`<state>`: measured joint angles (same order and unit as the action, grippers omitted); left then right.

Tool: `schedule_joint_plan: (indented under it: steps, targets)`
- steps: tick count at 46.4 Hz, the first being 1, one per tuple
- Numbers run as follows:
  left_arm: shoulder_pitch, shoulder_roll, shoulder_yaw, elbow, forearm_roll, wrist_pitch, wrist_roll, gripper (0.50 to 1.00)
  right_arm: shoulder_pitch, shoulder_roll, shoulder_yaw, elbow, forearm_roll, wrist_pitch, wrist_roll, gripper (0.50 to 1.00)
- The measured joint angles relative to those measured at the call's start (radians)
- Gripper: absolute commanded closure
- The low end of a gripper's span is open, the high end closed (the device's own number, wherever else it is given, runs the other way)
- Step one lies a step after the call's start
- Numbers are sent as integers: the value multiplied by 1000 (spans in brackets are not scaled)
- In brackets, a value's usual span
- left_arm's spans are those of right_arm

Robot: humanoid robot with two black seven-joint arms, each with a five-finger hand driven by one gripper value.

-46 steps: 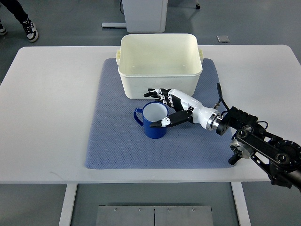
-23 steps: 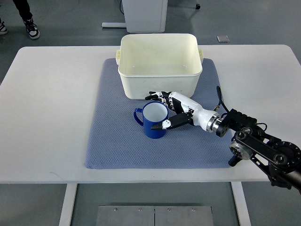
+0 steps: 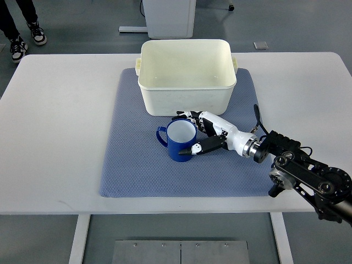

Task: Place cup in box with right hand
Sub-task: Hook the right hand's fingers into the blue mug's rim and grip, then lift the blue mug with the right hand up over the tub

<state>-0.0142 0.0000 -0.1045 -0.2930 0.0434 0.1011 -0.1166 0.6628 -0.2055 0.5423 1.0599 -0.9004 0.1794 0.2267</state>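
The right arm [image 3: 308,176] comes in from the lower right corner of the frame, its dark jointed links running up and left to a white wrist just right of centre. The right hand [image 3: 204,132] lies low with its palm facing left, the fingers [image 3: 190,116] curving round above and the black-tipped thumb [image 3: 195,147] stretched out below. The left arm is nowhere in the frame.

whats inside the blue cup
Nothing visible: the cup shows a bare white inside, as far as the view reaches. The right hand wraps its right side, fingers behind, thumb in front, covering part of the outer wall.
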Motion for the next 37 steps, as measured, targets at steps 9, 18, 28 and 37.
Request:
schedule_joint_plan:
  steps: [9,18,28,37]
  targets:
    - [0,0,0,0,0,0,0,500,-2,0,-12,-1,0,0,6,511]
    - [0,0,0,0,0,0,0,500,-2,0,-23,-4,0,0,22,530]
    - [0,0,-1,0,1,0,0,500,-6,1,-24,-21,0,0,39,619]
    - [0,0,0,0,1,0,0,500,-8,1,-25,-27,0,0,40,1000]
